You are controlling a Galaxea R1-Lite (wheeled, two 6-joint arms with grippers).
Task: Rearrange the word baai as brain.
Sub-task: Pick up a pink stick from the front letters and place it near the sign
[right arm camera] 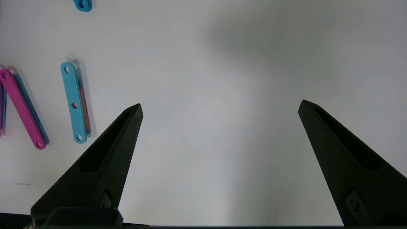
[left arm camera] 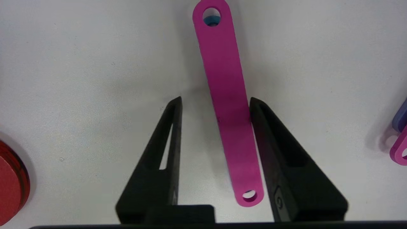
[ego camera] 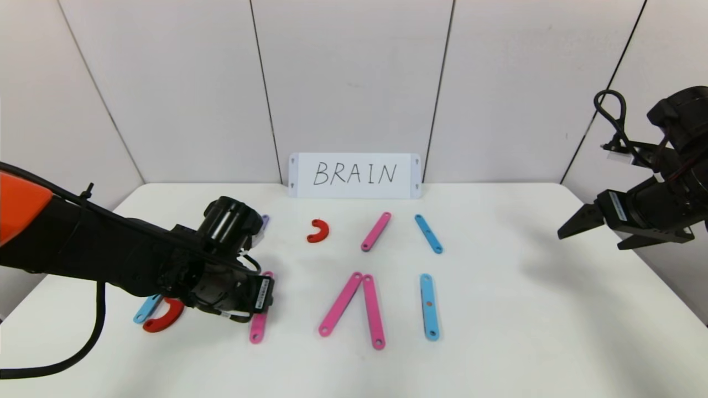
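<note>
Left tool point(left arm camera: 216, 105) down on the bench point(ego camera: 498, 309) at the near left, astride a pink bar point(left arm camera: 227, 108). Fingers partway in: one touches the bar's edge, the other stands off with a gap showing, so not yet clamped. Bar lies flat, one end toward the wrist, the other pointing away.

Right tool point(right arm camera: 221, 106) hangs above the right side of the bench, fingers wide apart, nothing between them. Looks parked.

The word point(ego camera: 354, 276) is spread loose across the middle and left of the bench:
- red arc point(ego camera: 318, 231) and a slanted pink bar point(ego camera: 376, 231) in the far row, with a slanted blue bar point(ego camera: 428, 234) beside them
- two pink bars point(ego camera: 357, 309) meeting at the top like a tent, near row
- upright blue bar point(ego camera: 429, 305) to their right
- another red arc point(ego camera: 164, 319) and a blue bar end point(ego camera: 145, 310) tucked under the left arm
- a purple tip point(ego camera: 266, 221) just past the left wrist

White card point(ego camera: 354, 175) reading BRAIN leans at the back wall.

Handling, my guess: pieces thin, stiff, light plastic, smooth-faced, likely to skate on the bench if nudged from one side. Best taken across the narrow width near mid-length, squeezed evenly from both edges. Lying flat, little edge to catch.

No containers present; nothing held in anything.
</note>
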